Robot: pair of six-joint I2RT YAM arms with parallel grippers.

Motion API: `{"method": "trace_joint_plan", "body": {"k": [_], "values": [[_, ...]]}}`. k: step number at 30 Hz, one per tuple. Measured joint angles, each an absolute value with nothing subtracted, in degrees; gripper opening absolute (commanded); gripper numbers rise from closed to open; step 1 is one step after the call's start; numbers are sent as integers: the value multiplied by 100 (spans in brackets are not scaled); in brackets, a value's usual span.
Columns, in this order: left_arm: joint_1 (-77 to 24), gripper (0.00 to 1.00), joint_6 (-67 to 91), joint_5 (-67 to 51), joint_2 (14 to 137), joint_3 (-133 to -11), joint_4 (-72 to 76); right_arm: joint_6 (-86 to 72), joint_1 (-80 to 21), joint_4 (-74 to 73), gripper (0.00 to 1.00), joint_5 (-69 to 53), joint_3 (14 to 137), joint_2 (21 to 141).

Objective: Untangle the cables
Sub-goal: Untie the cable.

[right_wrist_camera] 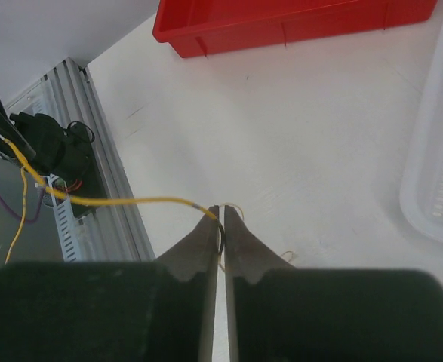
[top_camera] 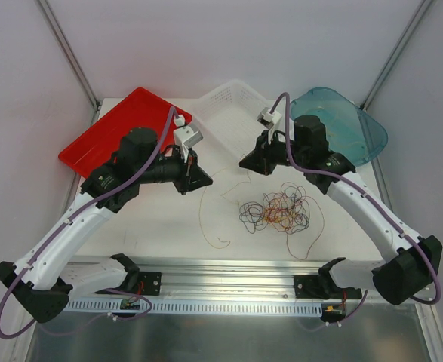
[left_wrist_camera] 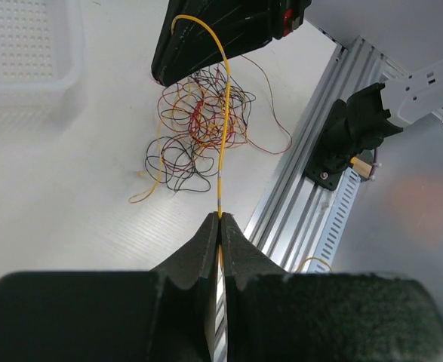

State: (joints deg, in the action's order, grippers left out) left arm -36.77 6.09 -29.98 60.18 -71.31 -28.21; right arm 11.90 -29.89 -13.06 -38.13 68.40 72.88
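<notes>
Yellow, red and black thread-thin cables (top_camera: 278, 210) are lying mostly knotted on the white table (top_camera: 168, 226) nearest you; beyond, your left gripper (left_wrist_camera: 219, 220) and right gripper (right_wrist_camera: 221, 215) are both clamping one yellow strand (left_wrist_camera: 227, 113), so you are barely starting, I judge.

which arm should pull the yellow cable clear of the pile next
Right, probably. The left gripper pinches the yellow cable on the side away from the tangle, toward the red tray; the right gripper, also shut on it, sits nearer the tangle and can pull.
</notes>
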Motion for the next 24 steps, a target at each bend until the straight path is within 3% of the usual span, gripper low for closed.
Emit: {"method": "trace_joint_plan", "body": {"k": [1, 4, 5, 7, 9, 16, 21, 24], "values": [[-3677, 0, 609, -2982, 6010, -7126, -2821, 1184, -2989, -1306, 1, -3819, 6834, 7282], [-3677, 7, 613, -2781, 5933, -7015, -2814, 1170, -2985, -1363, 1, -3793, 6812, 7229], [-3677, 18, 615, -2683, 5902, -6954, -2816, 1173, -2978, -1400, 1, -3774, 6812, 7196], [-3680, 25, 633, -2504, 5870, -6849, -2818, 1184, -2950, -1544, 1, -3653, 6836, 7107], [-3680, 41, 642, -2324, 5867, -6746, -2818, 1197, -2891, -1769, 1, -3441, 6945, 7035], [-3677, 80, 596, -1789, 5861, -6490, -2827, 1105, -2438, -2591, 1, -2349, 8101, 7008], [-3677, 97, 416, -1380, 5789, -6313, -2818, 860, -1863, -3015, 1, -1411, 8882, 6991], [-3673, 99, 305, -1002, 5789, -6184, -2821, 685, -1466, -3155, 1, -812, 9098, 6978]]}}
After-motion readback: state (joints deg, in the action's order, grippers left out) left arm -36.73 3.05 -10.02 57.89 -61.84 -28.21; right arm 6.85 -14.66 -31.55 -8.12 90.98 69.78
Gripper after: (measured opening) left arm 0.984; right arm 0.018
